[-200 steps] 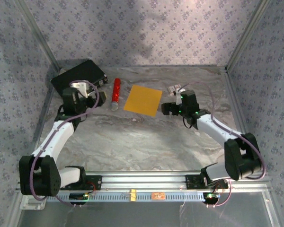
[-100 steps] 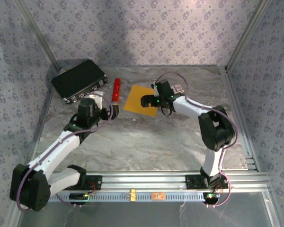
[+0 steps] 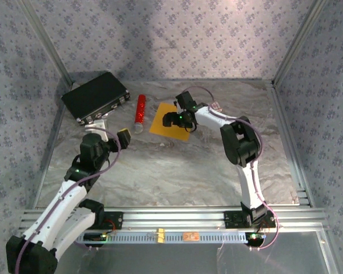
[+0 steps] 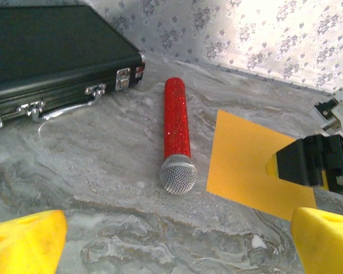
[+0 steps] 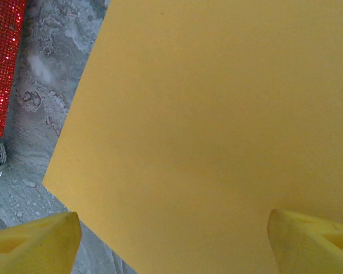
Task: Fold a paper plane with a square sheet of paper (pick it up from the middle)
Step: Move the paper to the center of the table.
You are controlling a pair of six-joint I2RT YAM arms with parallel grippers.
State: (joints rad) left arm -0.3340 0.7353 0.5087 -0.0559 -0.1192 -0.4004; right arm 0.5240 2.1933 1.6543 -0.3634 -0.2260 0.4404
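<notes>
- Top external view: the square sheet of paper [image 3: 160,128] lies flat on the marbled table [image 3: 177,171] in the upper middle of the frame, turned slightly askew.
- The right gripper [image 3: 170,119] sits over the middle of the sheet and covers part of it. Its arm reaches in from the right.
- In the right wrist view the sheet [image 5: 217,114] spreads across the centre and right, plain orange-yellow, with no crease to be seen.
- The right gripper [image 5: 171,242] shows its two yellow fingertips [image 5: 34,240] in the lower corners, set wide apart. The paper runs beneath the gap and nothing is pinched between them. Whether the tips touch the sheet cannot be told.
- The left gripper [image 3: 124,137] is left of centre in the top external view, well apart from the sheet.
- In the left wrist view the left gripper [image 4: 174,242] has its yellow tips at the lower left and lower right corners. It is spread wide and empty, with bare table between the tips.
- That same view shows the sheet [image 4: 246,160] at centre right, with the right gripper [image 4: 308,168] over its right part.
- A red glitter microphone [image 3: 140,112] lies just left of the sheet without touching it. Its silver mesh head points toward the bottom of the frame [image 4: 176,128] [image 5: 4,63].
- A black case [image 3: 96,96] with metal latches sits in the upper left, beyond the microphone [image 4: 46,51].
</notes>
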